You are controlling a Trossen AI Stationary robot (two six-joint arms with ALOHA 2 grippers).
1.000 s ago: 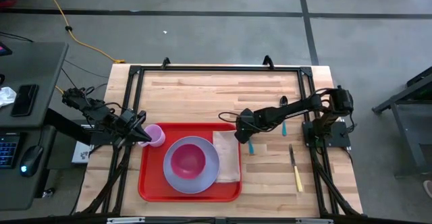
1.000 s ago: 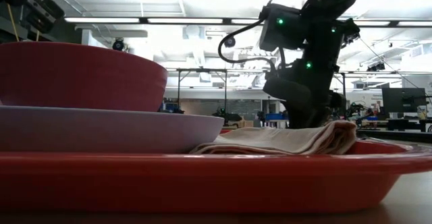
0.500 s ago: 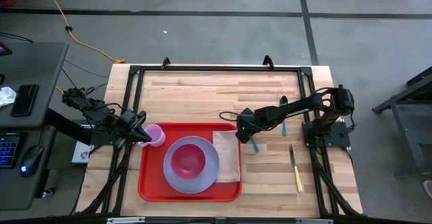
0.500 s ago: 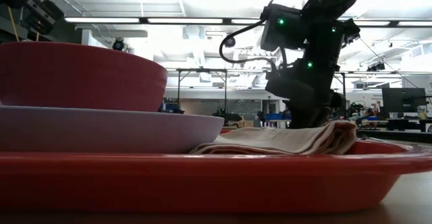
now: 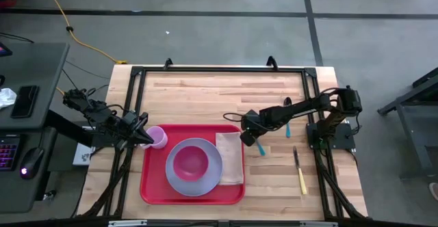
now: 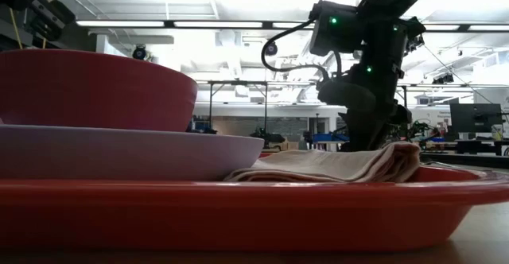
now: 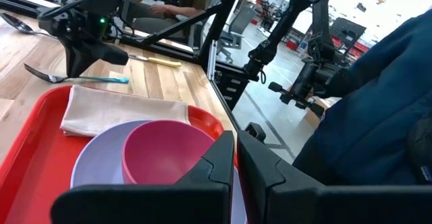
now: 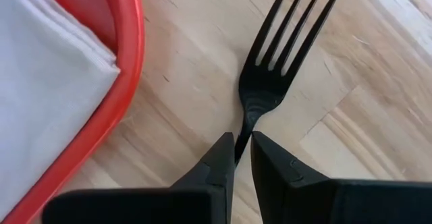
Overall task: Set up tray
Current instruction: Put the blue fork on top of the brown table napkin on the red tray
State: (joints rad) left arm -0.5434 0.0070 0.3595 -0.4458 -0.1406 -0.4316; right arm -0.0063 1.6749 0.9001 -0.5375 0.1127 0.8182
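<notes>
High view: both arms sit by the red tray (image 5: 152, 186).
Left gripper (image 5: 145, 137) waits beside the pink cup (image 5: 158, 137), its jaws nearly shut on nothing. On the tray's right, the right gripper (image 8: 241, 148) pinches the black fork (image 8: 273, 69) by its thin neck.

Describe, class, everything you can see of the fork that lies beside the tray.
The fork has a dark head with four tines and a narrow neck; the left wrist view shows a teal handle. Its head looks like metal. It lies flat on the wooden table, just outside the red tray rim on the napkin's side, not touching the tray. The right gripper has its two dark fingers closed on the neck.
</notes>
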